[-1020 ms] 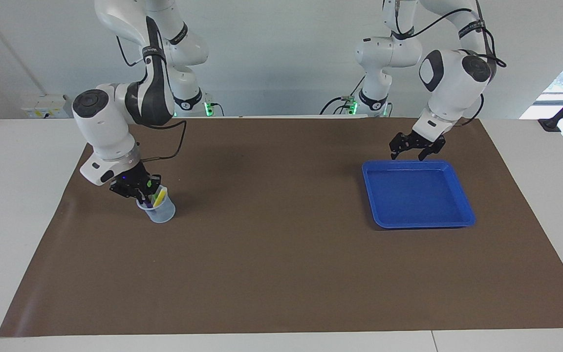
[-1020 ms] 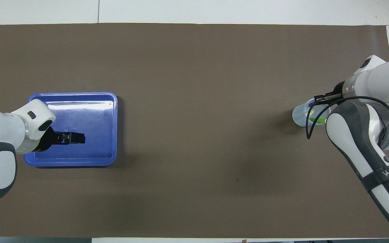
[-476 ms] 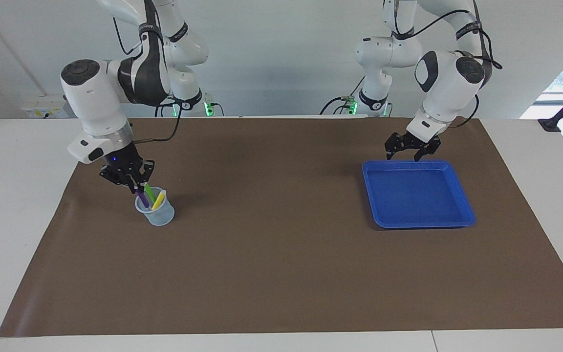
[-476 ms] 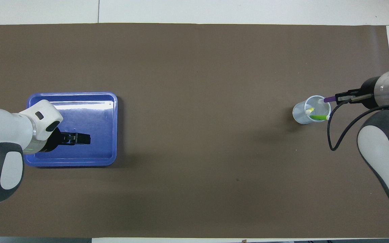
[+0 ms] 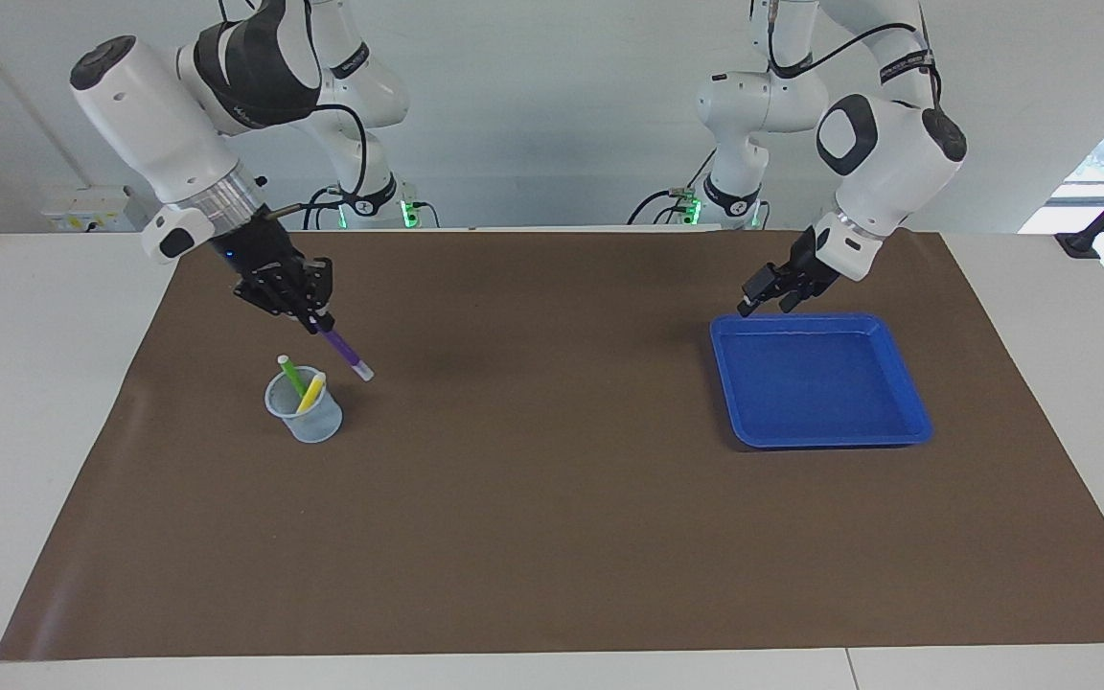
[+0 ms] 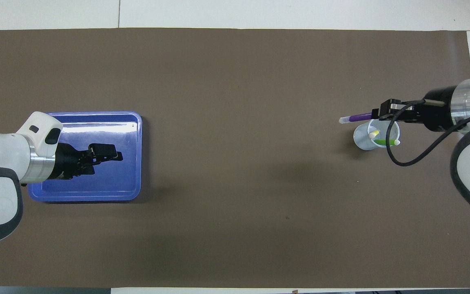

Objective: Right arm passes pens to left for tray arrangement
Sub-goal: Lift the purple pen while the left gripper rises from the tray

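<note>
- A big white table (image 5: pixel 25 402) is covered by a wide brown mat (image 5: pixel 552 498).
- A square blue tray (image 5: pixel 818 381) is seen lying flat on the mat, toward the left arm's end of the table. Nothing is seen in it.
- The left gripper (image 5: pixel 769 297) is held up in the air over the tray. Its fingers are spread wide, and nothing is held by them.
- The right gripper (image 5: pixel 308 314) is held up in the air, over the mat just beside the cup. Its fingers are pinched tight on the top end of the purple pen (image 5: pixel 346 353).
- The purple pen is held on a slant, with its whitish end pointing down and toward the middle of the table. It is fully out of the cup.
- A small clear cup (image 5: pixel 307 410) is seen standing on the mat, toward the right arm's end of the table.
- The green pen (image 5: pixel 292 376) and the yellow pen (image 5: pixel 311 392) are left standing in the cup, leaning on its rim.
</note>
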Controlling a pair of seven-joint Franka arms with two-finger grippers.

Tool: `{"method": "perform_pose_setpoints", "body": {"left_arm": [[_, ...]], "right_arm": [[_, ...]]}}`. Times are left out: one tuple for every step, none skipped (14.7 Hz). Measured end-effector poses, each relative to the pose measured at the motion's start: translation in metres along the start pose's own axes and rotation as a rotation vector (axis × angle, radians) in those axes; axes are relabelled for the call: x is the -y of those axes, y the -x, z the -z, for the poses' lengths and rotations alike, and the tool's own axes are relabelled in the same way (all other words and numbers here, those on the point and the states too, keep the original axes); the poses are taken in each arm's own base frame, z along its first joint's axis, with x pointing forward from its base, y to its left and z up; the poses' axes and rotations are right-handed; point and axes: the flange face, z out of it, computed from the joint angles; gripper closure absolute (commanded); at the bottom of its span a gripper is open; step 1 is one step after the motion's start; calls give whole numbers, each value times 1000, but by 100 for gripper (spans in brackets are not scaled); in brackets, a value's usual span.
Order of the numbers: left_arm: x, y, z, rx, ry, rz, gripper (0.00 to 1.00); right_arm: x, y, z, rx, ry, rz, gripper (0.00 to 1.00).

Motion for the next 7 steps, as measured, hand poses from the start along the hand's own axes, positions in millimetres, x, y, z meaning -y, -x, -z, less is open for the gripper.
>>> {"method": "perform_pose_setpoints", "body": {"left_arm": [[-9,-1,9,0,56,86,0],[-18,-2,18,3,107,166,0],[-27,-3,26,9,152,242,0],[-37,-1,33,18,185,317,0],[-50,4,37,31,202,392,0],[-67,13,39,47,210,465,0],[-86,26,40,61,215,526,0]], "right_arm": [[22,5,-6,-6,-55,-75,100],[44,11,-12,-13,-96,-136,100],[66,19,-19,-14,-137,-201,100],[89,27,-25,-14,-175,-268,100],[110,37,-31,-13,-204,-322,100],[130,48,-37,0,-230,-360,100],[147,60,-44,24,-253,-391,100]]}}
